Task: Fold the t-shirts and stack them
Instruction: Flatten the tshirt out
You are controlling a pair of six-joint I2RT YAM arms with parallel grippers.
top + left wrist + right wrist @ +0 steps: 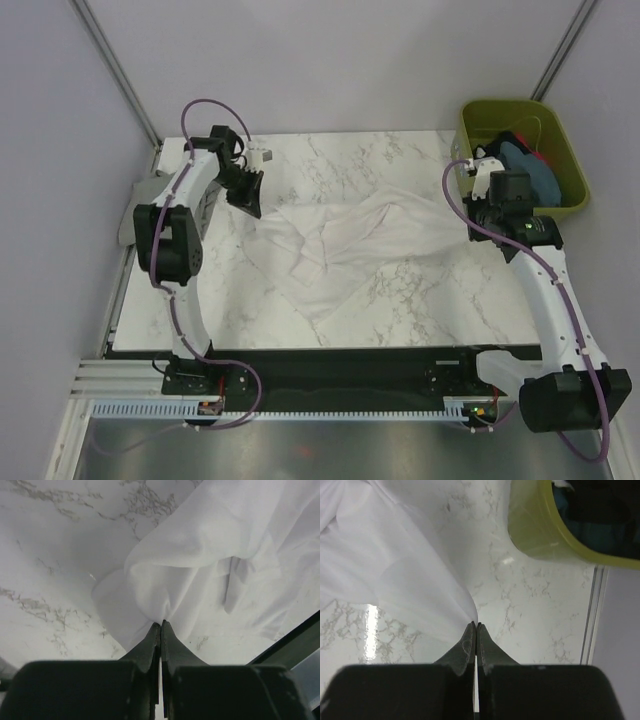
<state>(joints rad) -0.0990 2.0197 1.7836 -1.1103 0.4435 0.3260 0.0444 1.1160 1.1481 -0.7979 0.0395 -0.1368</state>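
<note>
Closest to each wrist camera are the dark fingers, and on both arms they are pressed together on cloth. My left gripper (160, 625) pinches a bunched corner of the white t-shirt (360, 240). My right gripper (475, 626) pinches a thin edge of the same shirt at its other end. So both are closed on one garment and neither is free.

From the top camera, the shirt lies on the marble table (420, 300), near its middle. Its long axis runs from about 9 o'clock to 3 o'clock, from one gripper to the other. The loose body of the cloth spreads toward 6 o'clock, wrinkled and partly doubled over itself. Neither arm is nearer; each holds its own end.

I judge that the next move depends on this line: pulling apart along it should flatten the shirt before any fold. The olive-green bin (500, 104) at 2 o'clock, close to the right gripper, holds a blue-teal shirt (535, 175). I must not catch its rim.
</note>
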